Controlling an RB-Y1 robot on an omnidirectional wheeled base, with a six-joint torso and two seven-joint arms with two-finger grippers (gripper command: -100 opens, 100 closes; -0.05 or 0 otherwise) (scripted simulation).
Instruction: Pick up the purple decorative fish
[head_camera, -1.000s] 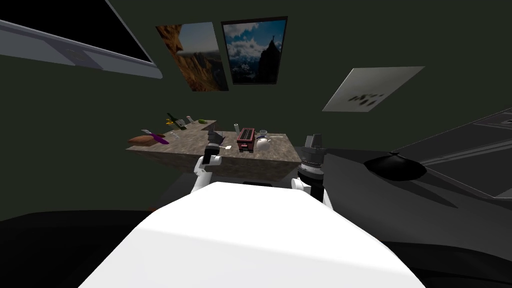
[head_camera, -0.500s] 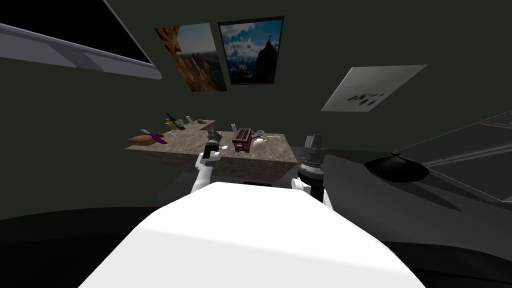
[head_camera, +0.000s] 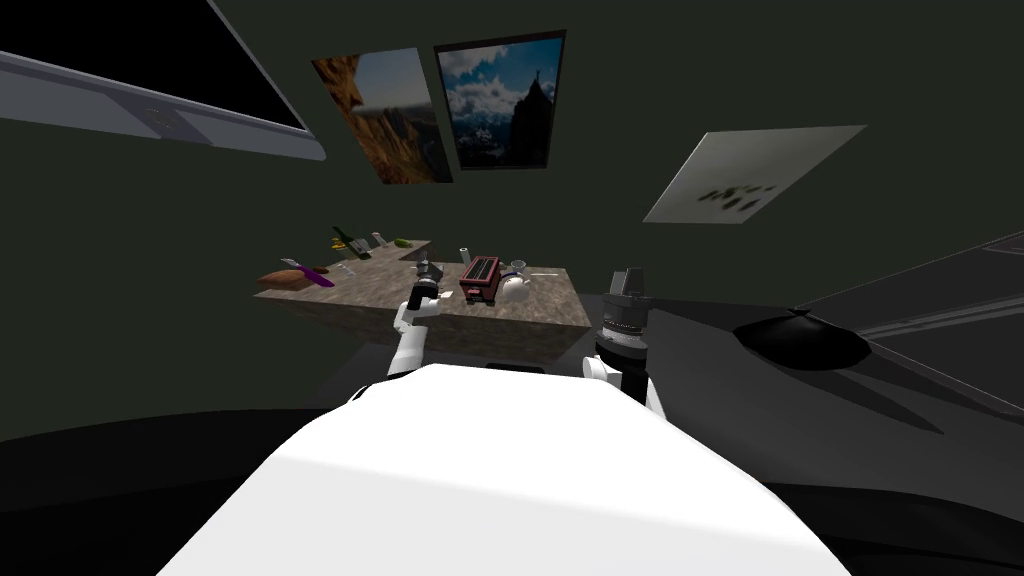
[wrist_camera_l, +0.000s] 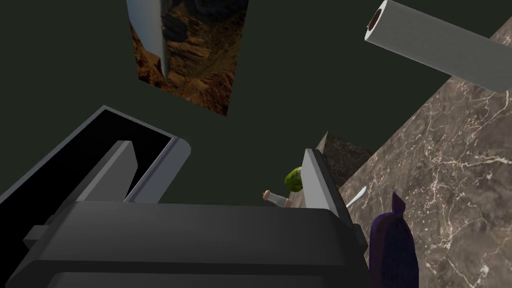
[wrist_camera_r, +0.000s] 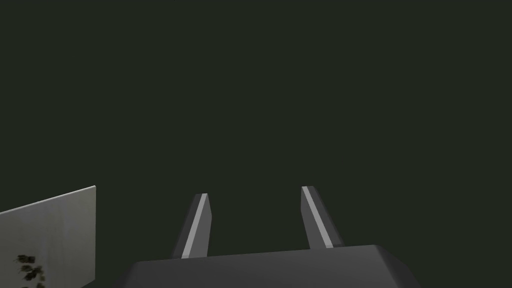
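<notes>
The purple fish lies at the left end of the brown marbled table, next to a brown board. In the left wrist view the purple fish rests on the marbled table top, just outside one finger and not between the two. My left gripper is stretched out over the table, well right of the fish in the head view. Its fingers stand open with nothing between them. My right gripper is held upright off the table's right end, open and empty.
A red box-like appliance and a white round pot stand just right of the left gripper. A paper roll, a green fruit, a small bottle and a dark bottle stand farther back. A black round object lies at the right.
My left arm has reached farther forward over the table and risen slightly. The right arm has kept still. The head camera has shifted a little.
</notes>
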